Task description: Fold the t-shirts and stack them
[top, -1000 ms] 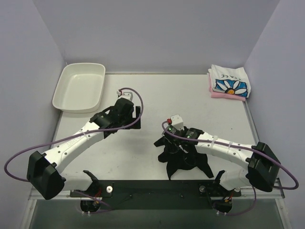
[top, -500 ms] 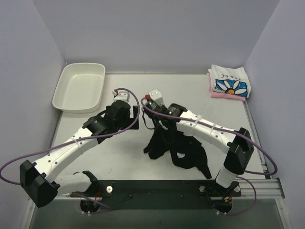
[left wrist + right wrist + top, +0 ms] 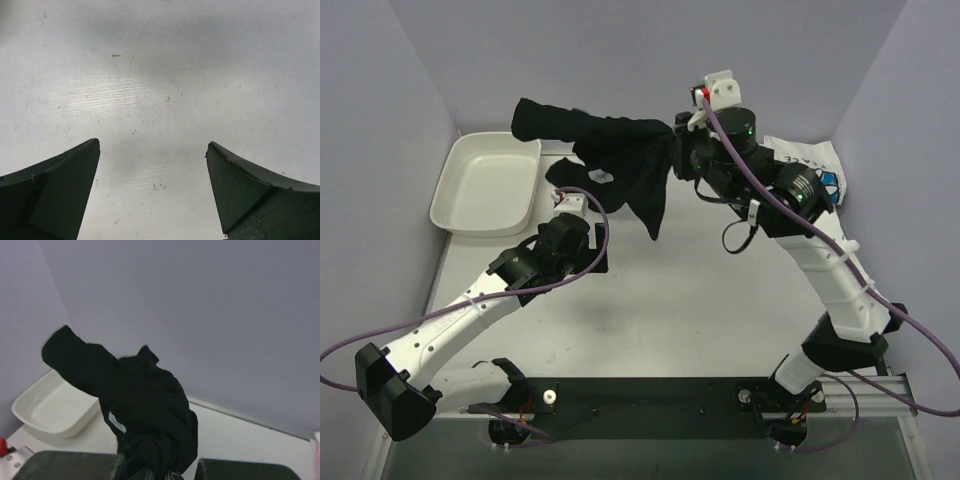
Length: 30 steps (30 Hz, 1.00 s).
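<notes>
Right gripper (image 3: 676,132) is clamped on the black shirt (image 3: 620,160), which hangs bunched in the air near the tray (image 3: 450,190). Left gripper (image 3: 152,185) gapes wide over bare table (image 3: 160,75). With a one-point pinch, the cloth may slip or drape into the tray. Only the top view shows the shirt overhanging the left gripper. The left wrist view misses it and its tag (image 3: 601,176).

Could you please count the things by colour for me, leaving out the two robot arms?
Black t-shirt: 1
White t-shirt with blue print: 1
Pink t-shirt: 1 (only a sliver shows)
White tray: 1
Total: 4
</notes>
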{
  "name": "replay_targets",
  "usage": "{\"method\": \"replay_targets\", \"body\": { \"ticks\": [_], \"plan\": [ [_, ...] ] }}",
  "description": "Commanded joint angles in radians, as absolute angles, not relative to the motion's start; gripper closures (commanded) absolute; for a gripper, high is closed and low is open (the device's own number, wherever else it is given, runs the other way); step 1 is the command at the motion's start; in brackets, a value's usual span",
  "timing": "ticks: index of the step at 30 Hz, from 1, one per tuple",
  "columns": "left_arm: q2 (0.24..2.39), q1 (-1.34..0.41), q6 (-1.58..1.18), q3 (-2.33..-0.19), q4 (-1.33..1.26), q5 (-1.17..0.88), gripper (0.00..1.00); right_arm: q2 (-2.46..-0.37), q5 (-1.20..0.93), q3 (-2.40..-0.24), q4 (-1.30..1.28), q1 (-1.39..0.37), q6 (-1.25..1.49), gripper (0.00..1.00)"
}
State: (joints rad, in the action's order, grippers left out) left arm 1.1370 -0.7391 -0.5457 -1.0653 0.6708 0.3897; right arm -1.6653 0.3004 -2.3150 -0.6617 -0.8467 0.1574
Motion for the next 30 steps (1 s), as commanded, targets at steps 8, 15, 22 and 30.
{"method": "replay_targets", "body": {
  "ticks": [8, 15, 22, 30],
  "plan": [
    [1.149, -0.758, -0.535, -1.074, 0.611, 0.383, 0.02, -1.143, 0.592, -1.143, -0.653, -0.686, 0.414, 0.99],
    [1.186, -0.762, -0.529, -1.075, 0.598, 0.403, 0.03, -1.108, 0.621, -1.104, -0.71, -0.667, 0.488, 0.23],
    [1.34, -0.773, -0.509, -1.106, 0.54, 0.37, 0.02, -1.245, 0.522, -1.256, -0.654, -0.701, 0.442, 0.2],
    [1.531, -0.772, -0.58, -1.124, 0.515, 0.377, 0.03, -1.546, 0.281, -1.408, -0.505, -0.693, 0.39, 0.2]
  ]
}}
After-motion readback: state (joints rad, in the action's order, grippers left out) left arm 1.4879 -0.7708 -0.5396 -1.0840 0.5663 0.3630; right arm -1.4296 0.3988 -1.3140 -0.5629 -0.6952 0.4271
